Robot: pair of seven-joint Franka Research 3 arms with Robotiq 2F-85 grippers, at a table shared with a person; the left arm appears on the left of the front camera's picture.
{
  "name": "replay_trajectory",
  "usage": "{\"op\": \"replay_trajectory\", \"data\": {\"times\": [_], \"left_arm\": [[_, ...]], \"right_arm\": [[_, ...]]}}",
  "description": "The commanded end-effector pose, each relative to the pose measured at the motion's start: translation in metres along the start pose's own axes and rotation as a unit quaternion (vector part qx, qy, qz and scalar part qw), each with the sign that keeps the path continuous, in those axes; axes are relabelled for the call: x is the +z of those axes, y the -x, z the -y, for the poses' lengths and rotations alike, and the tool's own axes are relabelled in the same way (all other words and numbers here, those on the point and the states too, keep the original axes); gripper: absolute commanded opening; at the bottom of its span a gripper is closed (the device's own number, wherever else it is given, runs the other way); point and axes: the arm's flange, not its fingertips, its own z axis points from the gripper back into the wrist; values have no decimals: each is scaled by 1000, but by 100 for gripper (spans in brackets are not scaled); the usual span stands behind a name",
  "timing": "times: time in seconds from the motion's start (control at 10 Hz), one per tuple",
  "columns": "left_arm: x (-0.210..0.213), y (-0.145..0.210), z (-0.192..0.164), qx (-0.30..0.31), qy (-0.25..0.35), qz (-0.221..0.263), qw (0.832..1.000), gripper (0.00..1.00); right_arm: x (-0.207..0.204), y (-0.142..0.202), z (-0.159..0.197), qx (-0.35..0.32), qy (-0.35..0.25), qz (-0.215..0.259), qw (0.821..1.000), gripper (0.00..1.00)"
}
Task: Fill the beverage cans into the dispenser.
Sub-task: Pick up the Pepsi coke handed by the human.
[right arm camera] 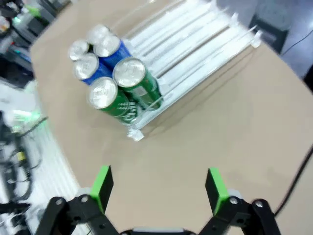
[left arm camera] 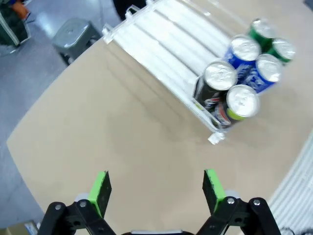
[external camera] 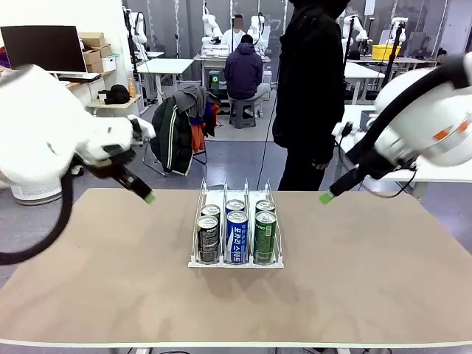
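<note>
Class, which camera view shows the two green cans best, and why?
The right wrist view: both green cans stand nearest, tops and sides plain. The front view hides most of the rear one. The left wrist view gives their tops, beyond the blue cans.

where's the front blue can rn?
Front view: the front blue can sits in the dispenser's middle lane, robot-side end, between a black can and a green can.

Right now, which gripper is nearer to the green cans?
Right. The right gripper hangs open to the right of the rack, on the side of the green cans. The left gripper hangs open to its left, beyond the black cans.
</note>
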Motion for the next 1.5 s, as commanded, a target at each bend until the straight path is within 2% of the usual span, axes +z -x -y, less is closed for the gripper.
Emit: {"op": "replay_trajectory", "data": {"times": [0.0, 0.1, 0.3, 0.5, 0.6, 0.7, 0.8, 1.0, 1.2, 1.3, 1.4], "left_arm": [[56, -9, -31, -33, 28, 9, 999, 100], [93, -13, -37, -41, 6, 24, 999, 100], [144, -12, -51, -53, -29, 71, 996, 100], [179, -6, -51, -48, -45, 93, 993, 100], [189, -4, -53, -51, -47, 102, 992, 100], [188, -1, -44, -48, -50, 100, 993, 100], [192, -10, -54, -42, -52, 95, 993, 100], [192, -10, -54, -42, -52, 95, 993, 100], [194, -9, -52, -43, -53, 96, 993, 100], [200, -7, -54, -37, -77, 57, 995, 100], [213, -11, -61, -14, -114, 72, 991, 100]], "right_arm": [[60, -23, -3, 2, -18, -6, 1000, 100], [93, -35, -12, 18, -24, -14, 999, 100], [148, -42, -26, 51, -22, 4, 998, 100], [194, -45, -36, 69, 4, 47, 997, 100], [208, -41, -41, 68, 11, 72, 995, 100], [214, -34, -46, 75, 13, 77, 994, 100], [208, -50, -44, 64, 4, 54, 997, 100], [208, -50, -44, 64, 4, 54, 997, 100], [225, -47, -37, 80, 9, 80, 994, 100], [240, -58, -33, 90, 21, 86, 992, 100], [255, -71, -27, 114, 63, 94, 987, 100]]}}
